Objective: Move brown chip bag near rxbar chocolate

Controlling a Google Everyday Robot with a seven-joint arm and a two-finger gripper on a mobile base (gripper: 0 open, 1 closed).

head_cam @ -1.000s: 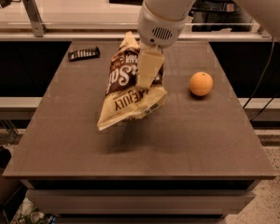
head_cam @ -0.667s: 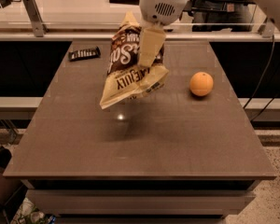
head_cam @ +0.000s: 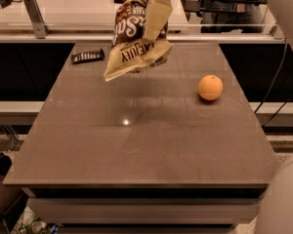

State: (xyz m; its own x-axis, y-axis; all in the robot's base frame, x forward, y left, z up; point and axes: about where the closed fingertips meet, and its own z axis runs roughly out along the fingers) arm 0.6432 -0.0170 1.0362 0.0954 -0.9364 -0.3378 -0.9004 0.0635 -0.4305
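Note:
The brown chip bag (head_cam: 128,38), crinkled, with a dark brown middle, white script and cream-yellow ends, hangs in the air above the far middle of the table. My gripper (head_cam: 155,21) is shut on its right side, with one cream-coloured finger (head_cam: 154,19) lying over the bag. The rxbar chocolate (head_cam: 87,57), a small flat black bar with pale marks, lies at the table's far left corner, to the left of the bag and below it.
A round orange fruit (head_cam: 210,87) sits on the right side of the brown table (head_cam: 136,145). A pale counter with a glass rail (head_cam: 49,18) runs behind the table. A dark bin (head_cam: 0,167) stands on the floor at the lower left.
My gripper has lifted the chip bag higher and carried it toward the far side of the table, closer to the rxbar. The orange and the bar have not moved.

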